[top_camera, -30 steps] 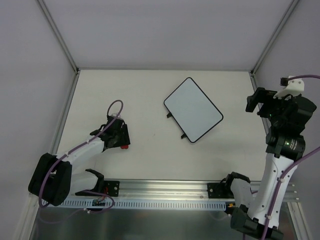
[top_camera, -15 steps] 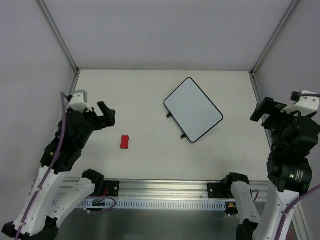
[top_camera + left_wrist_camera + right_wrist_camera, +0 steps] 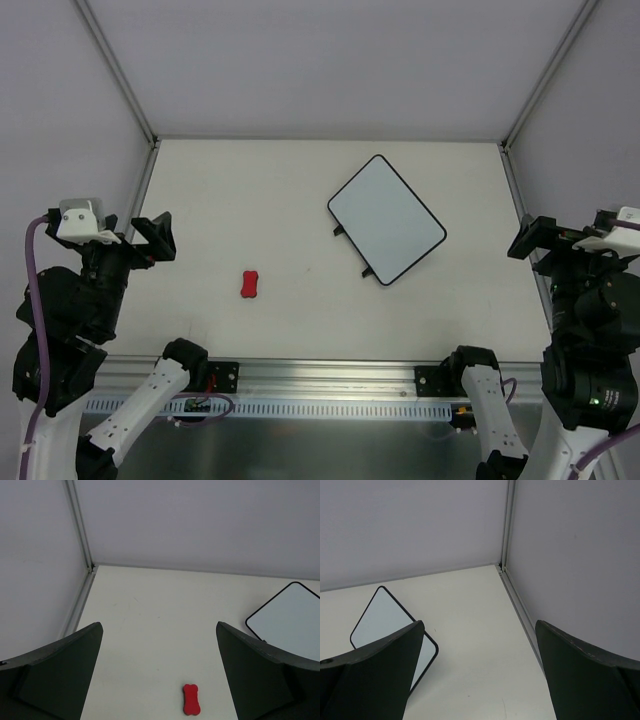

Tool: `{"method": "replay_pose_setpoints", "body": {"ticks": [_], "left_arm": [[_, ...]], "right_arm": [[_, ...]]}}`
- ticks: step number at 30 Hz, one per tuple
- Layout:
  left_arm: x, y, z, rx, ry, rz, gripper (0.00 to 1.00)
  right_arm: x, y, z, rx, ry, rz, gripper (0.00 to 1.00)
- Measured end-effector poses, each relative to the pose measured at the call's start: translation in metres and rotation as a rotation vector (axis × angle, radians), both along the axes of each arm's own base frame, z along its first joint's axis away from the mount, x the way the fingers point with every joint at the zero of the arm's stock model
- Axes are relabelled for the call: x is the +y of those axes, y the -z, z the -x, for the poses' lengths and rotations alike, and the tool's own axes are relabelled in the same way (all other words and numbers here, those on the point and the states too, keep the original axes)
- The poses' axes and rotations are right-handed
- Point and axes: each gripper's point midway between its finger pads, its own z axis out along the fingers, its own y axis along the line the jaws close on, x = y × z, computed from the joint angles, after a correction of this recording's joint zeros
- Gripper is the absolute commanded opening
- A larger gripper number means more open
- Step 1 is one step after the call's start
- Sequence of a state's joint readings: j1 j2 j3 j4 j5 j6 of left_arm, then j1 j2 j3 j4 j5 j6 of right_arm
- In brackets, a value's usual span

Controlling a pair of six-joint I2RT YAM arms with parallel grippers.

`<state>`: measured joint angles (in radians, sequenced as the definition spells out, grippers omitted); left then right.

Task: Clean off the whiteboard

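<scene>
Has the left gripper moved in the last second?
Yes. The left gripper has pulled back leftward, away from the whiteboard, leaving the eraser behind.

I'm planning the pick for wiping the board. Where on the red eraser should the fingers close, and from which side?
At its pinched waist, from straight above, fingers closing across the short width. The red eraser lies flat on the table, bone-shaped, long axis running near to far, nothing beside it.

Eraser [image 3: 250, 284] lies left of whiteboard [image 3: 387, 220] on table [image 3: 270, 190].
</scene>
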<state>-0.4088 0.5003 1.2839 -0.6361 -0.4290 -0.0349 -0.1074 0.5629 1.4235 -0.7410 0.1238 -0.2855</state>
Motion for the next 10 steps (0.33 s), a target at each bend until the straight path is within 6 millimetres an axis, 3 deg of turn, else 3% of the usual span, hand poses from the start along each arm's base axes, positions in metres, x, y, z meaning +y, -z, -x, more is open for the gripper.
{"method": "replay_pose_setpoints", "body": {"ticks": [10], "left_arm": [[0.002, -0.003, 0.001, -0.003, 0.001, -0.042, 0.99]], "right_arm": [[0.000, -0.015, 0.008, -0.035, -0.002, 0.035, 0.99]]}}
